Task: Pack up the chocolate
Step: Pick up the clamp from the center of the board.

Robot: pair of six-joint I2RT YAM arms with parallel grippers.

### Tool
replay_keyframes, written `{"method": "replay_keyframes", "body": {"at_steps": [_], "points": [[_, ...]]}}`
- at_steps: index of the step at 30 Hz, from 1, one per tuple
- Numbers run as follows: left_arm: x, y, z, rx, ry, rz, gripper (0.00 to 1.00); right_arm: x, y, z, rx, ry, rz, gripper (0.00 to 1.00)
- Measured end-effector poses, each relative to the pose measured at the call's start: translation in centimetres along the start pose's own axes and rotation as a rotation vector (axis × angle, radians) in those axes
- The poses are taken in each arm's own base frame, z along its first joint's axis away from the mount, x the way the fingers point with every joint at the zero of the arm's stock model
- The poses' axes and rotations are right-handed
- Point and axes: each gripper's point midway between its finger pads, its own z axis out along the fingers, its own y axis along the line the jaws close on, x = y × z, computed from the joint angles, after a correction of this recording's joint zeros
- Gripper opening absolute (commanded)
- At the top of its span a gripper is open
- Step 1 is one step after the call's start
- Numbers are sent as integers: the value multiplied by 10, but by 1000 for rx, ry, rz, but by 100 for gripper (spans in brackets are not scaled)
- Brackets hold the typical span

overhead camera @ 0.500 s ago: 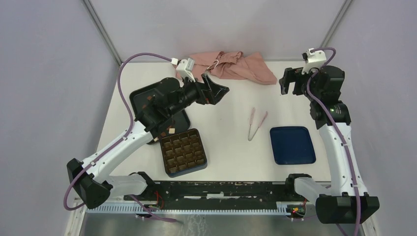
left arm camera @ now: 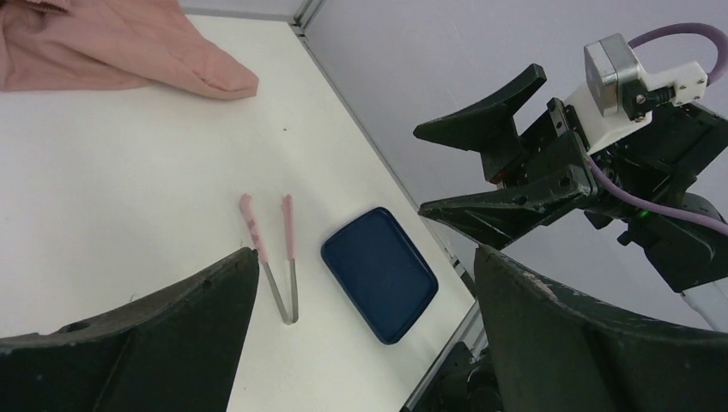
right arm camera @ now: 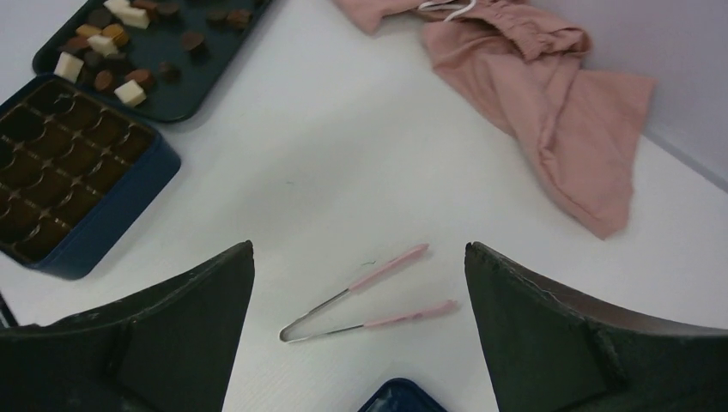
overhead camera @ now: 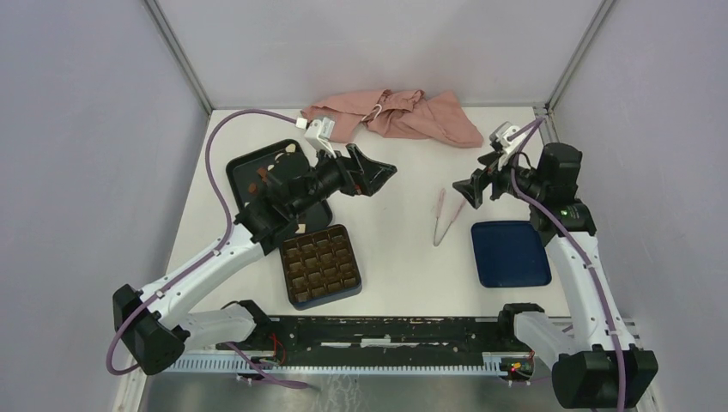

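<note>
So here's the setup: the chocolate, a bunch of little dark brown, light brown and cream-white bites, is sitting in a black rimmed plastic tray towards the far left corner of the white table. From above, the left arm covers a good chunk of that tray, but the right wrist view shows the pieces nicely. Just beside the tray's near edge is the dark blue square box with a brown gridded insert, closer to the near edge of the table.

The left gripper hangs in the air just past the tray's right side, pointing towards the middle of the table, fingers spread wide with nothing between them. The right gripper is also up off the table on the right side, facing left, jaws wide apart and holding nothing.

Between the two grippers, a pair of metal tongs with pink tips lies flat mid-table. A flat dark blue lid rests just right of the tongs, near the right edge. A crumpled pink cloth is bunched along the far edge
</note>
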Motion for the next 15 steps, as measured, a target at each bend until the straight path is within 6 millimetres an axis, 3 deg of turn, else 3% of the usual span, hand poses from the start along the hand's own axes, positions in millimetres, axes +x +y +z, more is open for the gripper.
{"method": "replay_keyframes", "body": {"at_steps": [3, 5, 11, 15], "points": [[11, 9, -1, -16, 15, -1, 100, 19, 15, 6, -91, 29, -14, 98], [21, 21, -3, -47, 25, -3, 100, 31, 14, 13, -92, 72, -29, 98], [45, 58, -6, -162, 44, -19, 100, 79, -14, 32, 59, 269, -41, 98], [60, 77, -4, -220, 62, -50, 100, 130, -31, 47, 169, 454, 102, 98]]}}
